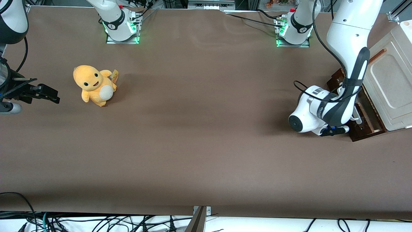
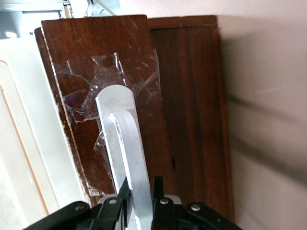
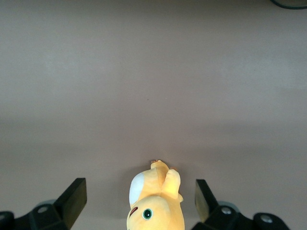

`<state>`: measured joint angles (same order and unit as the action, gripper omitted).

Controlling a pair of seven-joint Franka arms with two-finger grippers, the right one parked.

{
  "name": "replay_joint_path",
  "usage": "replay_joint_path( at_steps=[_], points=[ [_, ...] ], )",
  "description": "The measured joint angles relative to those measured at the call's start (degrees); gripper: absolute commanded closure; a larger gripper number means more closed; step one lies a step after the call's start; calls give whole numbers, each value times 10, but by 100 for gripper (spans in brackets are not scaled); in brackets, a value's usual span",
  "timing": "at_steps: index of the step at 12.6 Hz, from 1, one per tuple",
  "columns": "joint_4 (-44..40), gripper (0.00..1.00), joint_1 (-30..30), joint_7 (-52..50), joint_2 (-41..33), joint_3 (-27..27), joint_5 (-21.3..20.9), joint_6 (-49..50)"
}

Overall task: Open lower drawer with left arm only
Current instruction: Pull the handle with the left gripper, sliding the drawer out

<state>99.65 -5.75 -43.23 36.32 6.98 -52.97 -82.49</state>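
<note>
Closest to the wrist camera, the black two-finger gripper [image 2: 140, 201] of the white jointed left arm [image 1: 349, 64] is clenched around the long white bar handle [image 2: 123, 143], one finger on either side of it, a grip that should let a straight pull carry the drawer outward. That handle is fixed across the front of the shallow dark brown wooden lower drawer [image 2: 189, 115], with crinkled clear tape [image 2: 112, 79] spread over the wood around the bar's end, presumably to keep the mount secure. From the front view the drawer [image 1: 367, 124] sits at the working arm's end of the brown table [image 1: 199, 145], under the cream cabinet top [image 1: 391, 83], and appears to project only slightly, so the opening looks barely begun. Toward the parked arm's end sits a yellow-orange plush toy [image 1: 94, 85], well apart from the work. No brand, label or writing is readable anywhere.
</note>
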Motion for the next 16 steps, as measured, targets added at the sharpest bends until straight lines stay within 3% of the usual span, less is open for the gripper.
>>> replay_joint_path(
  at_steps=[4,6,12,14,16],
  points=[
    [-29,91,-22,2,11,6,24,8],
    [-33,0,-23,3,12,9,27,10],
    [-55,0,-19,31,5,12,41,-10],
    [-67,0,-13,55,-21,12,99,-58],
    [-74,0,4,107,-77,11,204,-126]
  ],
)
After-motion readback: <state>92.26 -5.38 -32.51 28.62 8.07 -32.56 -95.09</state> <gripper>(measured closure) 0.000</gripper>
